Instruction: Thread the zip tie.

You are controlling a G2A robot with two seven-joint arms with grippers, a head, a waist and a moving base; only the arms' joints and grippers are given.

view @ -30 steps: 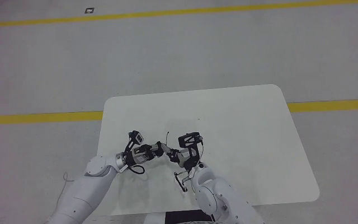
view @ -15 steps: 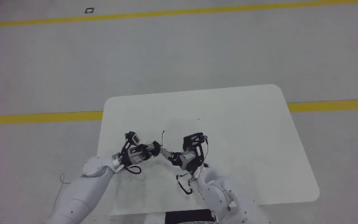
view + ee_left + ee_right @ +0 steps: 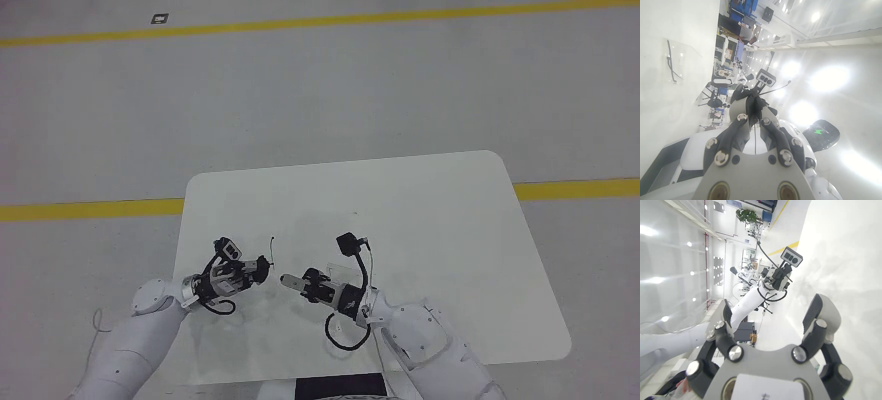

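A thin black zip tie [image 3: 772,91] sticks out from between the fingertips of my left gripper [image 3: 753,97], which is shut on it. From above, the left gripper [image 3: 262,267] hovers over the left part of the white table [image 3: 430,200], with the zip tie [image 3: 271,248] pointing away from the robot. My right gripper [image 3: 772,311] is open with nothing between its fingers. It sits a short gap to the right of the left one, right gripper [image 3: 288,281] facing it. In the right wrist view the left gripper [image 3: 780,275] holds the zip tie [image 3: 765,255] farther off.
A second black zip tie [image 3: 671,62] lies on a clear plastic sheet on the table, seen in the left wrist view. The table's right half and far side are bare white surface. Its front edge [image 3: 300,378] runs close under both arms.
The two grippers were together at the zip tie; now they have drawn apart. The left one has shifted left with the zip tie, and the right one has pulled back, open.
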